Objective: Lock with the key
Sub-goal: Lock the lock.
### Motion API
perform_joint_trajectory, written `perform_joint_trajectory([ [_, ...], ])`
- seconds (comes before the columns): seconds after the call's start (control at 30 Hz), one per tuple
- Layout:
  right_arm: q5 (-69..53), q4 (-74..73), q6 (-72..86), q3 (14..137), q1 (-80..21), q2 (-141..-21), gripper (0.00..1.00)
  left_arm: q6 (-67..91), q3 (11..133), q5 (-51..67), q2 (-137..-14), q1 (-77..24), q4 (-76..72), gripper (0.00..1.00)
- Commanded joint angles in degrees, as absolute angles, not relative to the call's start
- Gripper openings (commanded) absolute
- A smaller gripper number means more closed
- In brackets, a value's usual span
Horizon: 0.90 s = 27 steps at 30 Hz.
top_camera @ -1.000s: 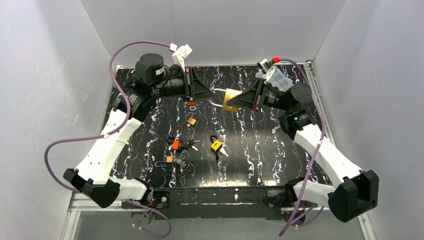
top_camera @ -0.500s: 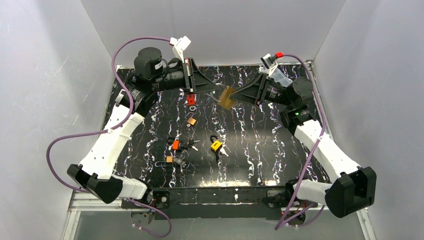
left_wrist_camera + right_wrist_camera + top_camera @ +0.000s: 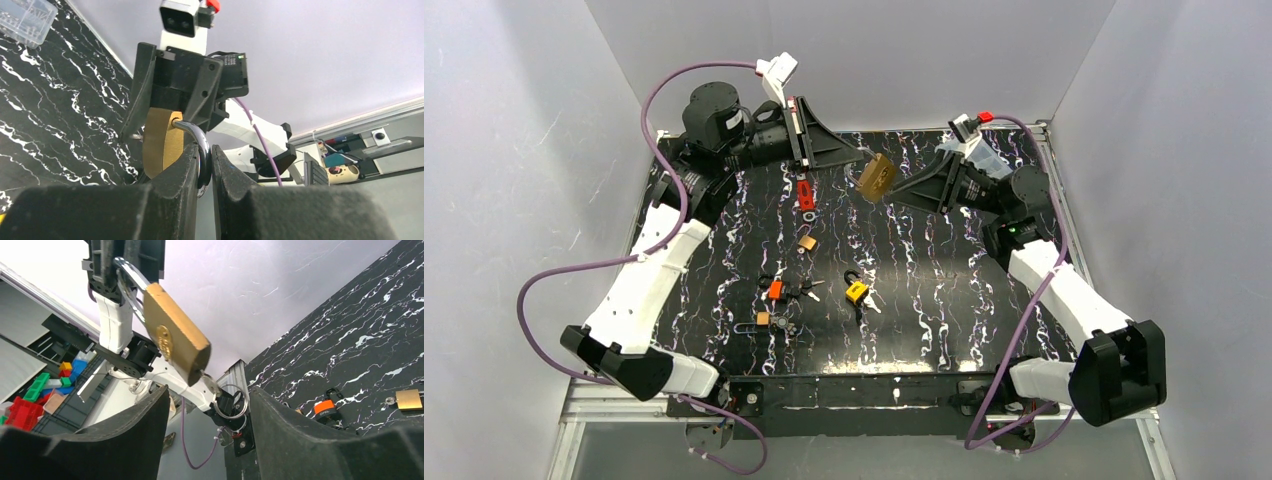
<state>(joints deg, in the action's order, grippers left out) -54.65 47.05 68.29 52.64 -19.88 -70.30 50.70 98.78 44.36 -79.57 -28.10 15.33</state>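
Padlock [image 3: 876, 176] higher now, key [image 3: 208, 379] barely visible

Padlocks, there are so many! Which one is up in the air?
The big brass padlock. The left fingers pinch its silver loop, holding it off the table; the small yellow padlock and orange padlock lie on it.

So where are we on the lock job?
Done: brass padlock held aloft, left pincer shut on its shackle; a key sits in its base. In hand: right pincer open around that key. Left: grip, turn, confirm locked.
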Motion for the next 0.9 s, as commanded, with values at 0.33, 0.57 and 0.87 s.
perform_joint_trajectory([
  [0.33, -56.44, 51.82, 69.06, 55.09, -19.95, -71.13, 0.24, 54.35, 102.65, 45.48, -78.95, -27.95, 7.75, 0.00],
  [0.57, -55.26, 43.32, 63.12, 53.76, -19.91, -68.52, 0.01, 53.83, 103.53, 44.91, -78.61, -26.90, 8.50, 0.00],
  [0.87, -54.06, 36.23, 57.31, 48.50, -18.09, -66.30, 0.01, 53.38, 106.17, 45.15, -78.15, -24.49, 8.99, 0.00],
])
